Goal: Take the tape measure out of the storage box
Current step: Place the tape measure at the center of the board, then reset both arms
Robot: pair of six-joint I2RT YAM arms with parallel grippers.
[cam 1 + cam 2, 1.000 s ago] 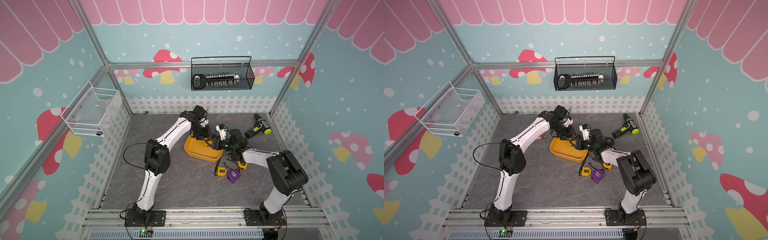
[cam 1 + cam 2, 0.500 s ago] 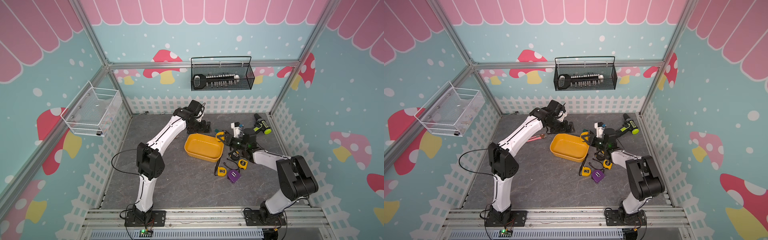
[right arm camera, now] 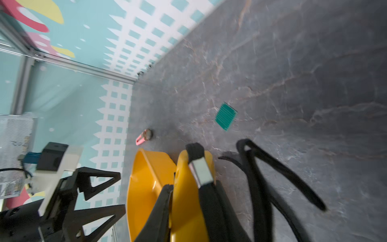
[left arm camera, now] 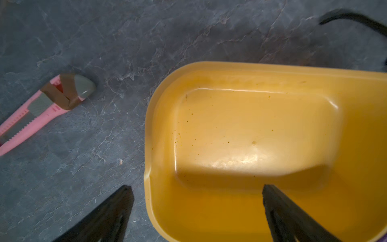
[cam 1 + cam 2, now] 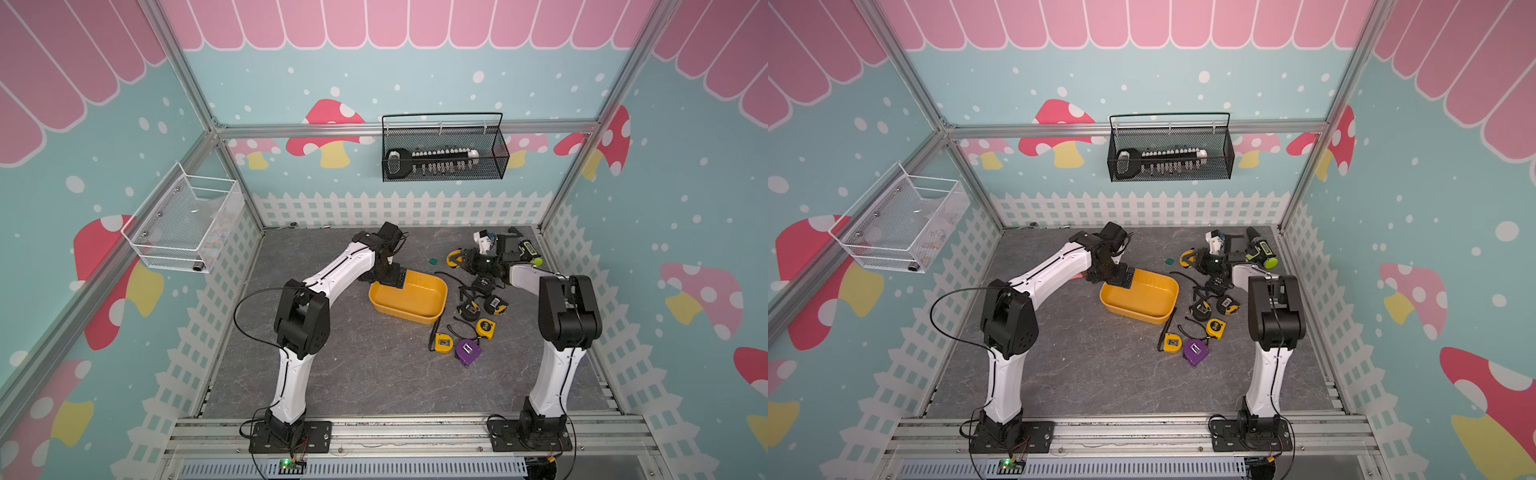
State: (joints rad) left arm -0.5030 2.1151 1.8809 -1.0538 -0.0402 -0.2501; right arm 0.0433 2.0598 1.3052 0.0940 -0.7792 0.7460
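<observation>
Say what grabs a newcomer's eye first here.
The empty yellow-orange storage box mid-floor, with the open left fingers astride one wall. At the back right, the right fingers are shut on a yellow tape measure; loose tape measures lie scattered right of the box.

Left arm (image 5: 332, 270) is reaching out from its base with the elbow riding high. The wrist is bending sharply down, so the left gripper (image 5: 392, 279) is pointing at the floor. Its jaws are standing wide apart, and both fingers (image 4: 109, 215) are showing splayed in the wrist view. Right arm (image 5: 552, 374) is standing tall at the shoulder, with the forearm stretching low toward the back and across to its own left. The right gripper (image 5: 462, 261) is lying nearly level, fingers (image 3: 159, 213) pinching tight on a yellow tape measure (image 3: 188, 188).
</observation>
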